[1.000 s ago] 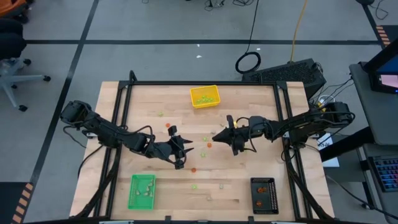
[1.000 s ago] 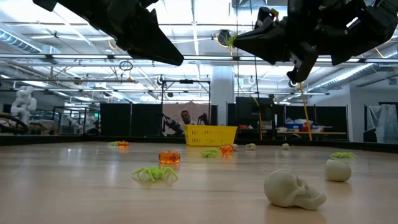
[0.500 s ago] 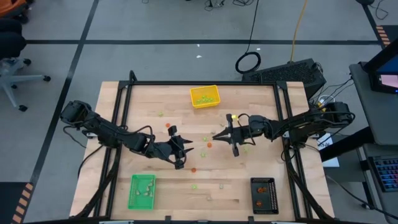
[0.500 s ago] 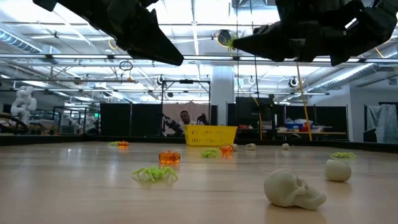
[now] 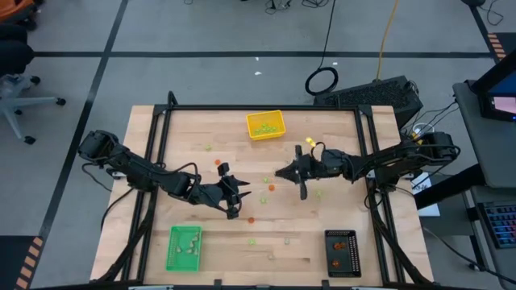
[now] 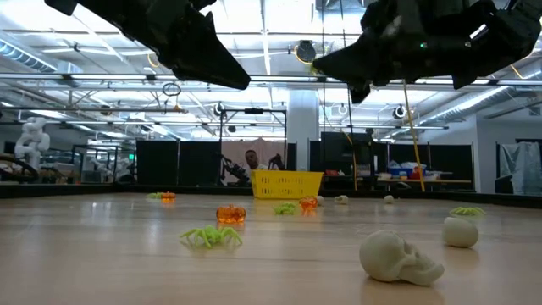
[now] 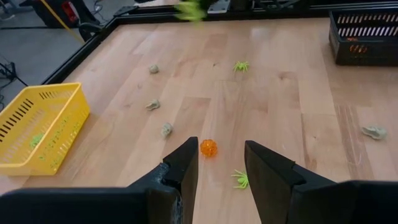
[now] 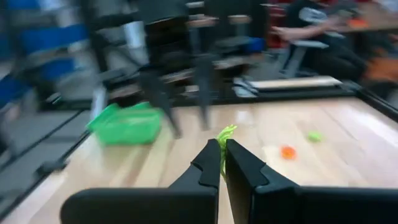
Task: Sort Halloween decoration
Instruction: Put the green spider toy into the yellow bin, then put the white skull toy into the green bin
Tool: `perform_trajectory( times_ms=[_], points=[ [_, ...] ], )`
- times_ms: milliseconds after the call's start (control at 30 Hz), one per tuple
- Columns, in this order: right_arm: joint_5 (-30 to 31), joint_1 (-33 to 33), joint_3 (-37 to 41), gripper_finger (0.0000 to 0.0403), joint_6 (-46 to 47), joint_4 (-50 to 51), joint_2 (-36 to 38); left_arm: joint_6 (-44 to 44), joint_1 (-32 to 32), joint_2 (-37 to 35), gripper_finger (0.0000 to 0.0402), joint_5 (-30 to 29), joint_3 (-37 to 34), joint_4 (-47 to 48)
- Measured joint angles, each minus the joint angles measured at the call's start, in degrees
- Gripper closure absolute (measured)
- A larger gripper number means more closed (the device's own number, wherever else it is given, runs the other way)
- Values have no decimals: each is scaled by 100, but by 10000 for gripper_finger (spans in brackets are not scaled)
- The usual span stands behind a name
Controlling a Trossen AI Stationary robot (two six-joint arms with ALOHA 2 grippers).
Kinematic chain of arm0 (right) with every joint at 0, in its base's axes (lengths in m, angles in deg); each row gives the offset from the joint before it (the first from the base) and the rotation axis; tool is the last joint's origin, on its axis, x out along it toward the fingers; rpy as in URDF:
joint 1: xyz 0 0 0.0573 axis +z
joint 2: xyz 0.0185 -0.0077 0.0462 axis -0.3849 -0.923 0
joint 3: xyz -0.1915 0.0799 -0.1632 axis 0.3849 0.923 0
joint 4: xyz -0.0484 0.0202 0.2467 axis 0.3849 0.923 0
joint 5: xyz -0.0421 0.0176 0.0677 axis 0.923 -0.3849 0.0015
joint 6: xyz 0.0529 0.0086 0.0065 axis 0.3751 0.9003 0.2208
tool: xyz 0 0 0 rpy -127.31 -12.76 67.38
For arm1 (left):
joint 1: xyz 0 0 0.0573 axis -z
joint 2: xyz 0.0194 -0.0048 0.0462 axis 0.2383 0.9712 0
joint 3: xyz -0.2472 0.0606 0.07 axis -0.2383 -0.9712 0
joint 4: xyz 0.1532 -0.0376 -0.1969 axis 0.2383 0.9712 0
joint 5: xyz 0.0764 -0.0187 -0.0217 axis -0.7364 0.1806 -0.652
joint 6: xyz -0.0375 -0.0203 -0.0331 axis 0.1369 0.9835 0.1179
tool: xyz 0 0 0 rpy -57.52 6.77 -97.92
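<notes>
A: High view check. Where does each tool sit on the surface [image 5: 185, 129]?

B: Take the centre of the surface as the clock centre. The left tool [image 5: 236, 196] hangs just past centre toward 8 o'clock, fingers parted with nothing between them. The right tool [image 5: 281, 173] hangs just past centre toward 2 o'clock, raised clear of the wood.

A: State of the right tool?

B: Clenched. In the right wrist view its fingers [image 8: 211, 163] pinch a thin light green piece [image 8: 224, 134] that sticks out past the tips. The low view shows the same green scrap at the tip, high above the surface.

A: Location of the remaining Halloween decoration?

B: Scattered loose over the middle of the surface. In the left wrist view, an orange ball [image 7: 208, 147] lies ahead of the parted left fingers, with a green spider [image 7: 240, 179] just beside it and beige-grey pieces [image 7: 166, 129] nearby. In the low view, a green spider [image 6: 210, 236] and an orange pumpkin [image 6: 230, 214] lie mid-surface, and a pale skull [image 6: 398, 257] lies nearest the camera.

A: Trays?

B: Yellow tray [image 5: 265, 125] at 12 o'clock with green pieces inside. Green tray [image 5: 184, 246] at 8 o'clock near the front edge, holding pale pieces. Black tray [image 5: 343, 251] at 4 o'clock, holding orange pieces.

A: Anything beyond the surface?

B: A person [image 6: 251, 164] shows in the room behind the yellow tray in the low view.
</notes>
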Motion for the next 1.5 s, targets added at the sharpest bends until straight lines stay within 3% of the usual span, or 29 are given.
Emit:
perform_trajectory(
  times_ms=[200, 367, 600, 800, 1100, 1300, 1500],
  points=[
    [1345, -243, -110, 403, 369, 359, -4, -34, 0, 0, 269, 0, 0, 2],
    [1570, -789, -870, 403, 132, 2094, -4, -95, 0, 0, 269, 0, 0, 2],
    [1546, -1665, -2102, 403, -454, 4162, -69, -6, 0, 0, 269, 0, -1, 5],
    [699, -2336, -2659, 403, -477, 4273, -599, -11, 0, 0, 269, 0, -2, 26],
    [646, -2755, -3516, 400, -413, 4423, -1963, 13, 104, 0, 269, 13, -4, 4],
    [516, -2857, -4057, 329, -288, 5070, -2566, 132, 162, 0, 269, 28, -4, 33],
    [535, -2861, -4107, 240, -374, 5067, -2510, 154, 162, 0, 269, 28, -4, 42]
  ],
)
